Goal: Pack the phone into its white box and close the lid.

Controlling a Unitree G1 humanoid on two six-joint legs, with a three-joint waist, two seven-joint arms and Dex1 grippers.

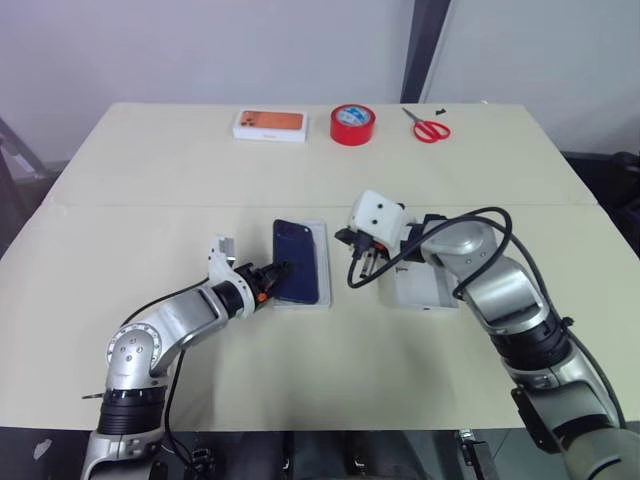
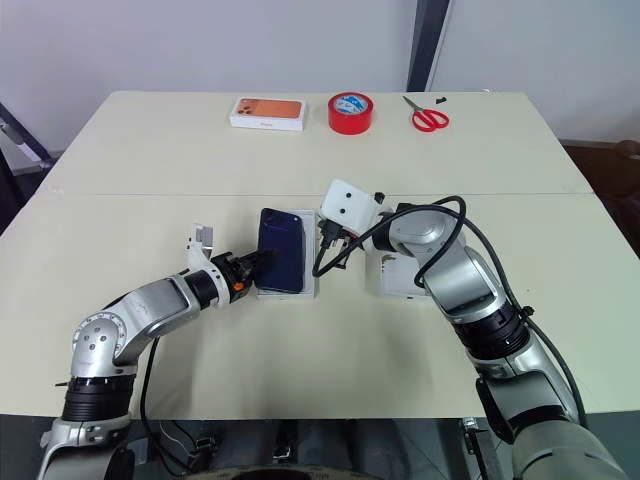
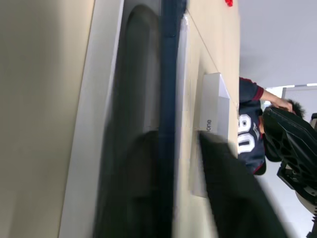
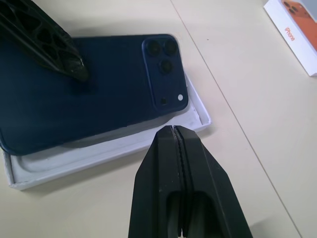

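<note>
Phone [image 4: 84, 94]: dark navy, camera side up, lying askew on the white box [image 4: 106, 148] at mid-tabletop [image 1: 150, 170], one long edge overhanging the tray rim.
Left claw [image 1: 275, 277]: parted, one finger on the phone's back.
Right claw [image 4: 177, 141]: clenched empty, just beside the tray.
Lid [image 1: 420, 290]: on the tabletop under the right arm.

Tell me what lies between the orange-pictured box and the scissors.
The red tape roll sits between the orange-pictured box and the scissors, in the eye views.
</note>
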